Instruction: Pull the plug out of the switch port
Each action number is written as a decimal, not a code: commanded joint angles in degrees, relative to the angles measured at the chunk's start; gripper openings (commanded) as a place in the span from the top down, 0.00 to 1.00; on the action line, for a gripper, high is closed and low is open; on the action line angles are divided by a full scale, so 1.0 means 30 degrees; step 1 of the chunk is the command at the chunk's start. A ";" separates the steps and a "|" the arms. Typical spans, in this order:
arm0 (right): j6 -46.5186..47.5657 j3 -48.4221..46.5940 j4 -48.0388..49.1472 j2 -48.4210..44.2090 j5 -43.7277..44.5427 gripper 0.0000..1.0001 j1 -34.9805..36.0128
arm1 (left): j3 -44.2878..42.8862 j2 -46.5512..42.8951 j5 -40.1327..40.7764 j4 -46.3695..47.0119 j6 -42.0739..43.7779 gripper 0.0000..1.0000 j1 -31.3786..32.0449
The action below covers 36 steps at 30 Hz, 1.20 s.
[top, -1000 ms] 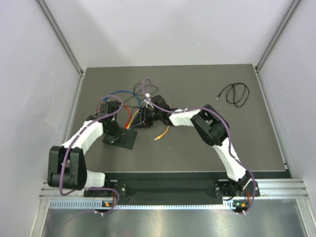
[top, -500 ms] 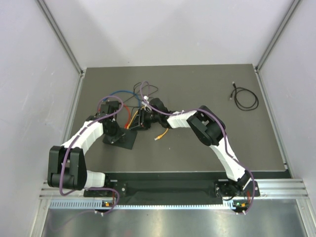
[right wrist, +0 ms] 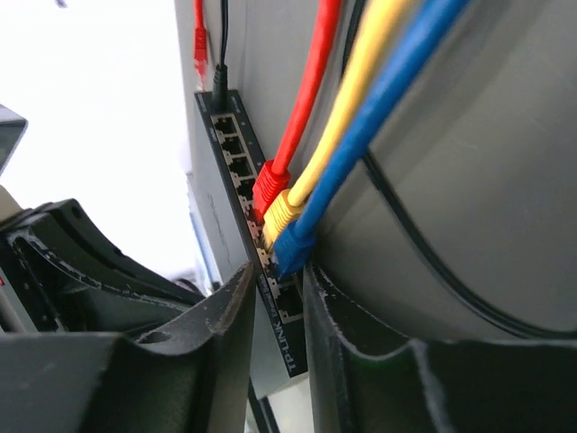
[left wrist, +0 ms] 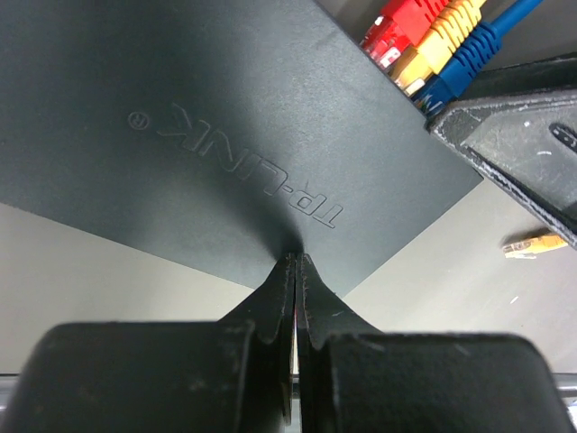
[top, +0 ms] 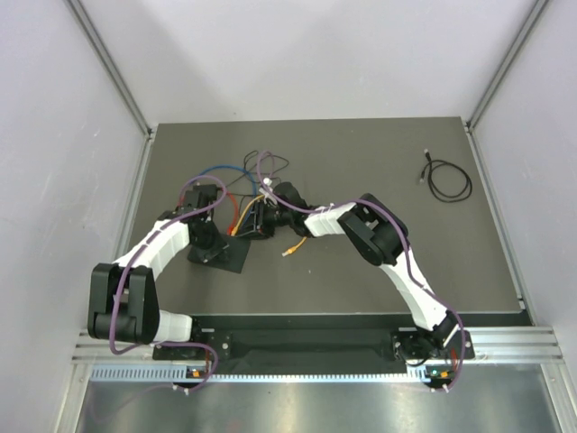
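Observation:
The switch (left wrist: 207, 135) is a flat black TP-LINK box; in the top view the switch (top: 227, 259) lies left of centre. My left gripper (left wrist: 296, 260) is shut, tips pressed on its lid, and the left gripper (top: 206, 242) stands over it. A red plug (right wrist: 270, 185), a yellow plug (right wrist: 285, 213) and a blue plug (right wrist: 294, 249) sit in neighbouring ports. My right gripper (right wrist: 275, 287) is open with a narrow gap. Its tips straddle the port face just below the blue plug, the right finger (right wrist: 329, 307) beside it. In the top view the right gripper (top: 260, 221) is at the port side.
Red, yellow and blue cables (top: 236, 206) and thin black cords (top: 270, 162) loop behind the switch. A loose orange plug (top: 290, 251) lies just right of it. A coiled black cable (top: 448, 179) rests at the far right. White walls close in three sides.
My right arm has shifted a little toward the ports. The loose black cable at the far right has moved right and changed shape. The left arm stays put.

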<state>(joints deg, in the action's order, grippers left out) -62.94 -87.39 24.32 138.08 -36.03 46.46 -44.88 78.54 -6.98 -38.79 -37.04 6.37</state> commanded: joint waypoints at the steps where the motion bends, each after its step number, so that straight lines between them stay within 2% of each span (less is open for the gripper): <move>1: -0.1922 0.0536 0.2959 0.0642 0.0468 0.74 0.0305 | -0.0068 0.0157 -0.0104 0.0419 0.0480 1.00 -0.0102; 7: -0.3630 0.0802 0.4376 0.1258 0.0467 0.77 0.0306 | -0.0098 0.0186 -0.0045 0.0331 0.0656 1.00 -0.0131; 19: -0.4918 0.0889 0.4929 0.1638 0.0526 0.72 0.0276 | -0.0127 0.0303 0.0013 0.0272 0.0919 1.00 -0.0132; 22: -0.4045 0.0539 0.3385 0.1464 0.0613 0.74 0.0247 | -0.0185 0.0391 0.0013 0.0301 0.0920 1.00 -0.0161; 28: -0.2021 0.0245 0.1360 0.1054 0.1052 0.88 0.0276 | -0.0156 0.0391 0.0013 0.0330 0.0920 1.00 -0.0161; 29: -0.1700 0.0245 0.1010 0.1053 0.1169 0.95 0.0276 | -0.0156 0.0362 0.0042 0.0331 0.0920 1.00 -0.0161; 31: -0.1289 0.0216 0.0453 0.0908 0.1403 0.99 0.0305 | -0.0156 0.0420 0.0043 0.0302 0.0920 1.00 -0.0161; 36: 0.1228 0.1035 -0.0370 -0.0204 0.4621 1.00 0.0305 | -0.0302 0.0625 0.0569 -0.0137 0.0832 1.00 -0.0161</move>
<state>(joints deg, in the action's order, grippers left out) -69.28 -86.15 29.58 139.83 -32.49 46.89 -45.10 79.07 -7.88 -38.83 -35.38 6.09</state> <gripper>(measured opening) 0.067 0.010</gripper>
